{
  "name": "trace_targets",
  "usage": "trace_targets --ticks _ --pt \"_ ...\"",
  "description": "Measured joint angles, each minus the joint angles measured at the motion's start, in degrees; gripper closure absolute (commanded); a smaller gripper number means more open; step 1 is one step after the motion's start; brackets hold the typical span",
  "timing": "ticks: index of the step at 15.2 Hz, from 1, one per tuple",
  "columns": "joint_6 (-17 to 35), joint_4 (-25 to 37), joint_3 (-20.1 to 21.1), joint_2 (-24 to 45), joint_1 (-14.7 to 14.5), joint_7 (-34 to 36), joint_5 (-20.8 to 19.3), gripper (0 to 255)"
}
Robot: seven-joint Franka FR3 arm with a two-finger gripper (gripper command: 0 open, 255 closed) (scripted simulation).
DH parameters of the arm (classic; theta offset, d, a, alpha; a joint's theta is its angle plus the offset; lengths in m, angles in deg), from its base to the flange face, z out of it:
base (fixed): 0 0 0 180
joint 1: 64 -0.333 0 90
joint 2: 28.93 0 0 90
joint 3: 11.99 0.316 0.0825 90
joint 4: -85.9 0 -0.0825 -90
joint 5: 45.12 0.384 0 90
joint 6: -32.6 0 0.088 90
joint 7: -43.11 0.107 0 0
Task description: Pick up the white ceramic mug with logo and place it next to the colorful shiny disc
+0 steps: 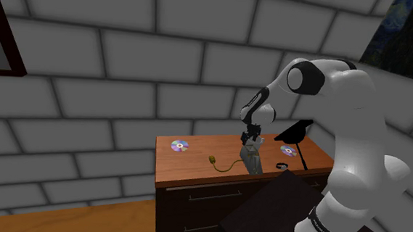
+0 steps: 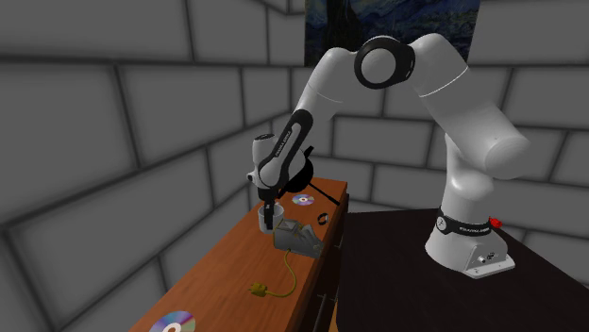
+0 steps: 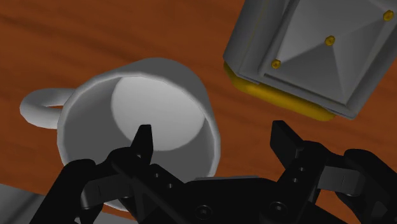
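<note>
The white mug (image 3: 159,102) stands upright on the red-brown wooden top of the table (image 1: 195,173), a dark cabinet with drawers set against a grey block wall. No logo can be made out on it. The hand (image 3: 212,127) hangs directly over it with its fingers spread wide. In the wrist view one finger (image 3: 145,143) reaches down inside the mug's mouth and the other stands outside, so that the mug's wall lies between them. Neither finger presses on that wall, and the mug is not held. The mug's handle (image 3: 38,105) points away from a grey box with a yellow base (image 3: 305,57), which sits just beside the mug. In the second exterior view the mug (image 2: 260,220) shows as a pale shape at the fingertips, next to the grey box (image 2: 297,236). A yellow cord (image 2: 267,289) trails from that box along the table. Two shiny rainbow discs lie flat on the table, well apart, with the mug between them: one disc (image 1: 179,145) near the shoulder view's left end and the other disc (image 1: 288,150) towards its right, close to a small black ring (image 1: 280,165).
</note>
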Motion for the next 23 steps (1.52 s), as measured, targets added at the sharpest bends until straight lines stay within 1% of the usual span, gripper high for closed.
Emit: trace_targets --ticks 1,12,23 --pt "0.00 0.00 0.00 0.00 0.00 0.00 0.00 255" --pt "-0.17 -0.17 -0.07 -0.34 -0.12 0.08 -0.06 255" --pt "-5.43 -2.07 -1.97 -7.51 -1.55 0.95 -1.82 255"
